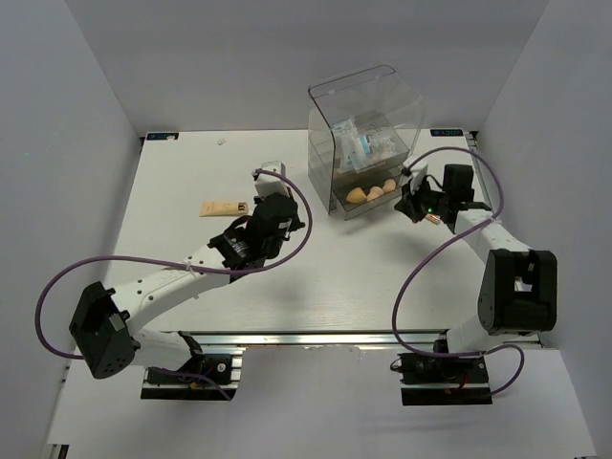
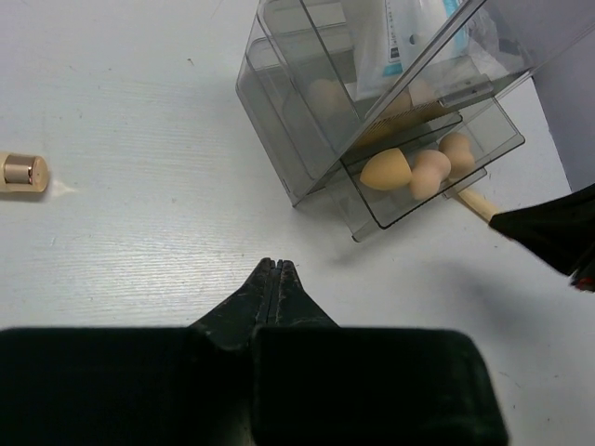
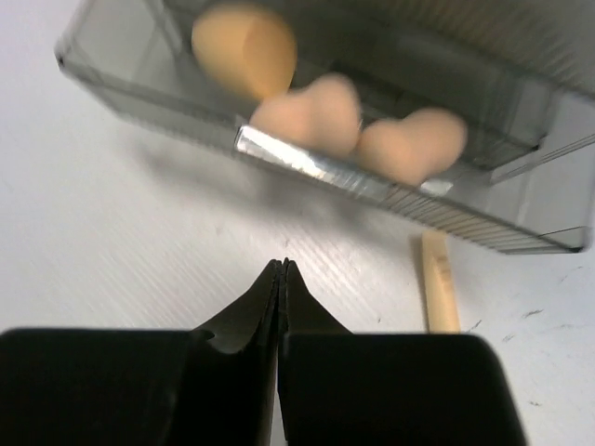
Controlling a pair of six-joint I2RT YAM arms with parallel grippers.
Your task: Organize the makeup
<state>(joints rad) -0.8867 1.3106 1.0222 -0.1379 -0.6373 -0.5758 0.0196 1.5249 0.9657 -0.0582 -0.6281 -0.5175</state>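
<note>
Surface (image 1: 316,287), from above: white, walled on three sides; the drawer box (image 1: 368,124) stands by the far edge, with a wide bare stretch on the box's near side.
Makeup, from above: the tube (image 1: 222,207) lies flat, well left of the box; the sponges (image 1: 373,192) sit in the box's pulled-out bottom drawer (image 1: 349,212); the packet (image 1: 361,143) is inside the box, above that drawer.
Arms, from above: the left arm (image 1: 172,282) reaches in between tube and box; the right arm (image 1: 516,277) ends just right of the drawer.
Grip, left wrist: the left pincer (image 2: 277,269) has its tips pressed together on nothing, over bare surface to the near left of the box and apart from it.
Edges, left wrist: the drawer's front lip juts past the box front, with three sponges side by side behind it. A fourth peach shape shows dimly through the wall higher up. The stick (image 2: 474,202) pokes out at the drawer's right corner.
Grip, right wrist: the right pincer (image 3: 282,274) is pressed together and holds nothing, just short of the drawer's lip.
Stick, right wrist: flat on the surface, one end at the drawer front, beside the tips and apart from them.
</note>
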